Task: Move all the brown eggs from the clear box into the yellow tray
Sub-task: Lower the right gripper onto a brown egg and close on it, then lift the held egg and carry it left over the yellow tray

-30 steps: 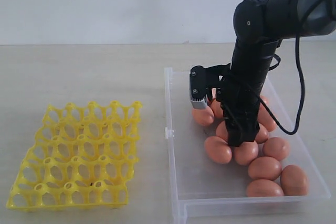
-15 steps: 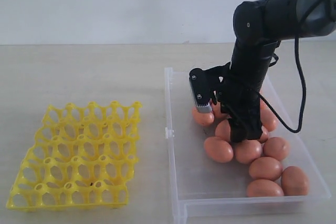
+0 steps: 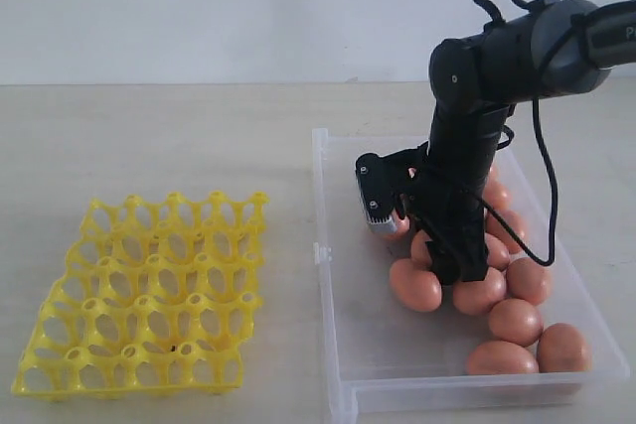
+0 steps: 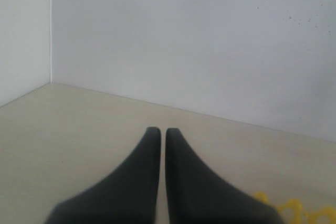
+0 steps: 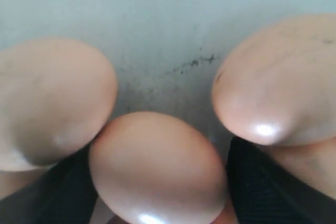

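Note:
Several brown eggs [image 3: 414, 285] lie bunched in the right half of the clear box [image 3: 336, 345]. My right gripper [image 3: 449, 263] reaches down into that bunch. In the right wrist view one brown egg [image 5: 157, 166] sits between the dark fingers [image 5: 262, 182] of the right gripper [image 5: 163, 187], which is open around it. Two more eggs [image 5: 52, 98] [image 5: 278, 82] flank it on the smudged box floor [image 5: 157, 35]. The yellow tray [image 3: 149, 295] stands empty at the left. My left gripper [image 4: 158, 132] is shut, holds nothing and hangs over bare table; a tray corner [image 4: 294, 208] peeks in.
A grey camera block [image 3: 376, 201] juts from the right wrist over the box's back left part. A black cable [image 3: 532, 206] loops beside the right arm. A pale wall [image 3: 199, 7] bounds the table at the back. Bare table [image 3: 288, 245] separates tray and box.
The right arm has sunk lower and leaned forward into the egg pile. The nearest eggs and the box have shifted slightly. The tray has not moved.

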Controlling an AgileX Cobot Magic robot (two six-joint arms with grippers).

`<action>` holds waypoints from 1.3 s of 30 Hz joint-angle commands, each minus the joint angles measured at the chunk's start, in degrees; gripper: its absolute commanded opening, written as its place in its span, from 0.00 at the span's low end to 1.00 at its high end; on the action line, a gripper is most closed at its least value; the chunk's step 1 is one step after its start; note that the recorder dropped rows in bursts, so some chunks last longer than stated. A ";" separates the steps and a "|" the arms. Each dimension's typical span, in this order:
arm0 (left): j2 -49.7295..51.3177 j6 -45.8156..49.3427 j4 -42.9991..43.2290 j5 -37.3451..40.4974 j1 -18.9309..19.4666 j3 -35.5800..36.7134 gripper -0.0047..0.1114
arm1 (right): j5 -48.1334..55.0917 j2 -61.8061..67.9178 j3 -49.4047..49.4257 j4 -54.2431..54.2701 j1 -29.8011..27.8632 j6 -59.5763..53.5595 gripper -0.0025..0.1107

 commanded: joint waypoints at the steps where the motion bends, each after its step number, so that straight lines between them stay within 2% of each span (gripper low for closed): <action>1: -0.14 -0.51 -0.51 -0.85 0.09 -0.04 0.07 | -0.13 -0.24 0.04 1.43 -0.39 1.53 0.34; 4: -0.14 -0.51 -0.51 -0.85 0.09 -0.04 0.07 | -0.44 -0.24 0.04 3.94 -0.39 1.83 0.01; 12: -0.14 -0.51 -0.51 -0.85 0.09 -0.04 0.07 | -9.17 -0.24 0.04 20.39 -1.25 5.91 0.02; 20: -0.14 -0.51 -0.51 -0.85 0.09 -0.04 0.07 | -9.68 -0.35 2.30 42.59 -8.87 2.38 0.02; 25: -0.14 -0.51 -0.51 -0.85 0.09 -0.04 0.07 | -9.81 -0.35 9.45 61.36 -13.80 -11.46 0.02; 31: -0.14 -0.51 -0.51 -0.85 0.09 -0.04 0.07 | -1.15 -0.35 21.39 96.19 -18.74 -48.46 0.02; 35: -0.14 -0.51 -0.51 -0.85 0.09 -0.04 0.07 | 1.53 -0.24 23.19 98.37 -21.17 -49.14 0.02; 39: -0.14 -0.51 -0.51 -0.85 0.09 -0.04 0.07 | 11.69 -0.24 23.07 98.37 -23.16 -49.14 0.02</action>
